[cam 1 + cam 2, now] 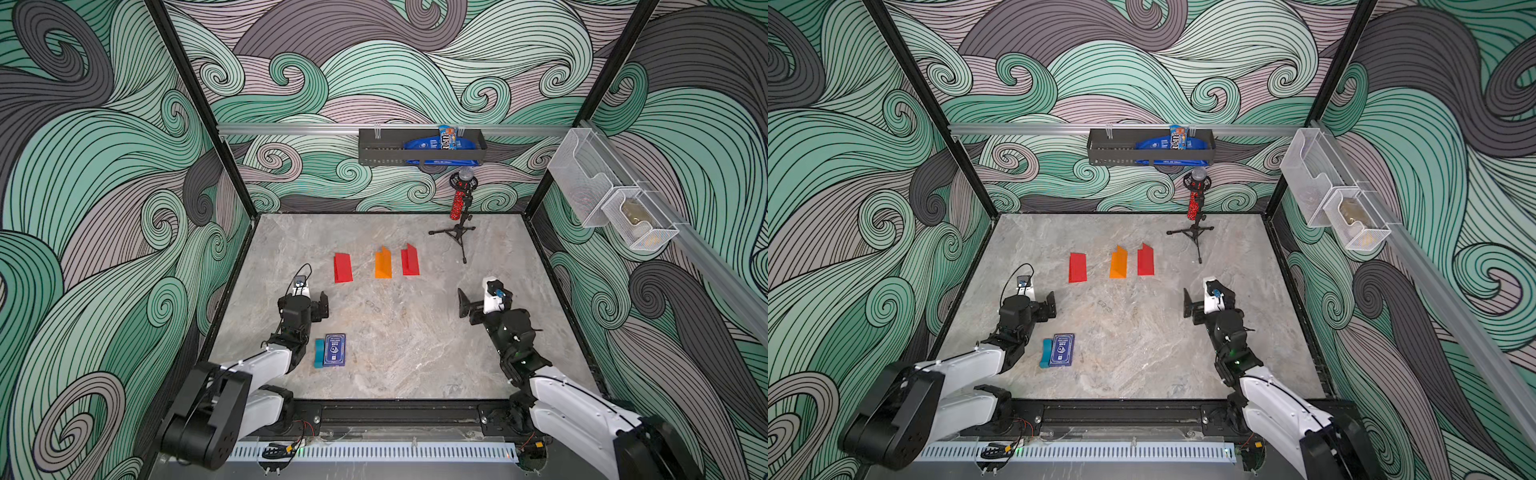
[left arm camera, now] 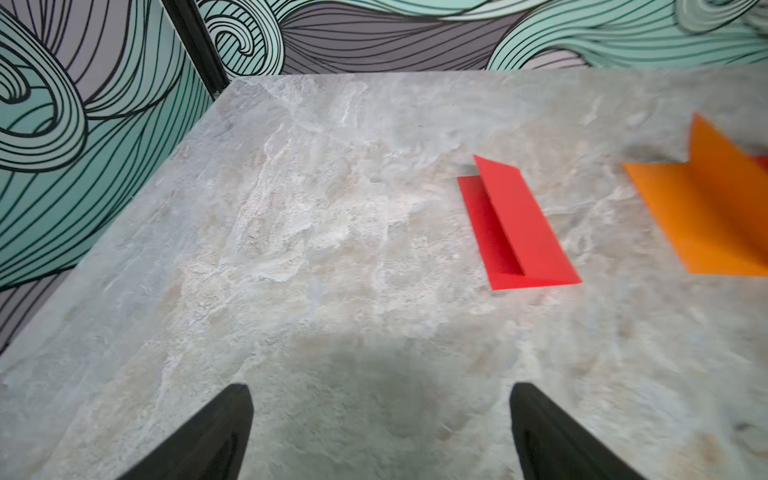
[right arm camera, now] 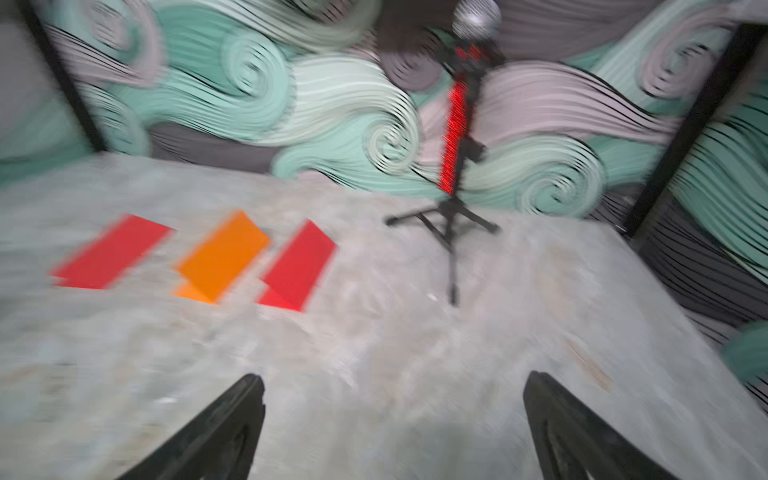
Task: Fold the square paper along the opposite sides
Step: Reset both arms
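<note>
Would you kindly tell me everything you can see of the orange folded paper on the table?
The orange folded paper is a thin, matte sheet folded into a narrow rectangle, its top flap sprung partly up. It lies on the grey stone-look table, between the flatter red paper and the half-open red paper, touching neither. Only the table touches it.

A microphone on a black tripod (image 1: 459, 208) stands far back on the marble table (image 1: 395, 332). A black wall basket (image 1: 386, 151) holds blue snack packets (image 1: 440, 143). Two mesh bins (image 1: 582, 174) hang on the side wall. A navy card box (image 1: 335, 350) lies just beside a teal block (image 1: 319, 353).
</note>
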Controlling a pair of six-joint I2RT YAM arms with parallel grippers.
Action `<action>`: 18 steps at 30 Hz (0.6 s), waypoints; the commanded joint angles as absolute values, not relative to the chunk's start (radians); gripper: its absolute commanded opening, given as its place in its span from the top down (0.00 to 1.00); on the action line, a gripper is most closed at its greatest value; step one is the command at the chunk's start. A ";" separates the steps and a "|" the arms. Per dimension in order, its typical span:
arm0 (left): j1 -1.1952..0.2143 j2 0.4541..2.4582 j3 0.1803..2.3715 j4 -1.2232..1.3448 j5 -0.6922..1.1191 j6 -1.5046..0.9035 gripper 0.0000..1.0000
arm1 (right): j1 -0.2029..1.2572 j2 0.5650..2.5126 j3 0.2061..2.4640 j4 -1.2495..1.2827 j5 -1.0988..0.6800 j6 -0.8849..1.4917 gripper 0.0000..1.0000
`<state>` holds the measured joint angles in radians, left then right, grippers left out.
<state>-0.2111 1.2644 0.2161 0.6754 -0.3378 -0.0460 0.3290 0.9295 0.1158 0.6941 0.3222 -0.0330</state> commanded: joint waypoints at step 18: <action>-0.014 1.564 0.246 1.283 -0.015 -0.034 0.01 | 0.024 1.559 0.165 1.453 0.180 -0.062 0.00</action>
